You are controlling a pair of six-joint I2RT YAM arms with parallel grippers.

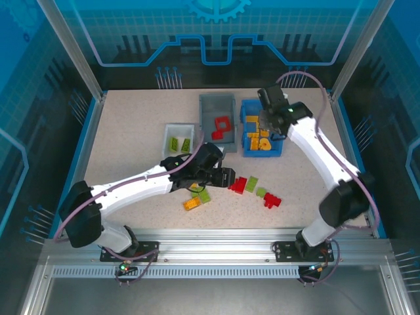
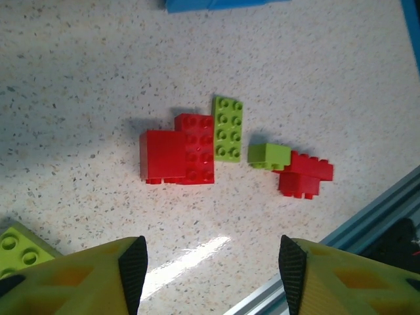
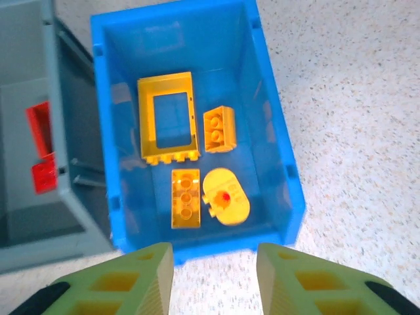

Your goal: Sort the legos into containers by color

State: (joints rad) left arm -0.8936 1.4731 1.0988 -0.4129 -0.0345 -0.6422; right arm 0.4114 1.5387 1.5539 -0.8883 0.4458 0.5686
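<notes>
Fingers of the left gripper stand spread with nothing between them, above the speckled table. At twelve o'clock from them lies a red block touching a flat green brick. At one o'clock a small green brick touches a red stepped brick. At nine o'clock another green brick lies just beside the left finger.

The right gripper is also spread and empty, above the near rim of the blue bin. Inside that bin, at twelve o'clock, lie a yellow frame, a yellow brick, a flat yellow brick and a rounded yellow piece. At ten o'clock the grey bin holds red pieces. Seen from above, the white bin, at eight o'clock from the grey one, holds green bricks.
</notes>
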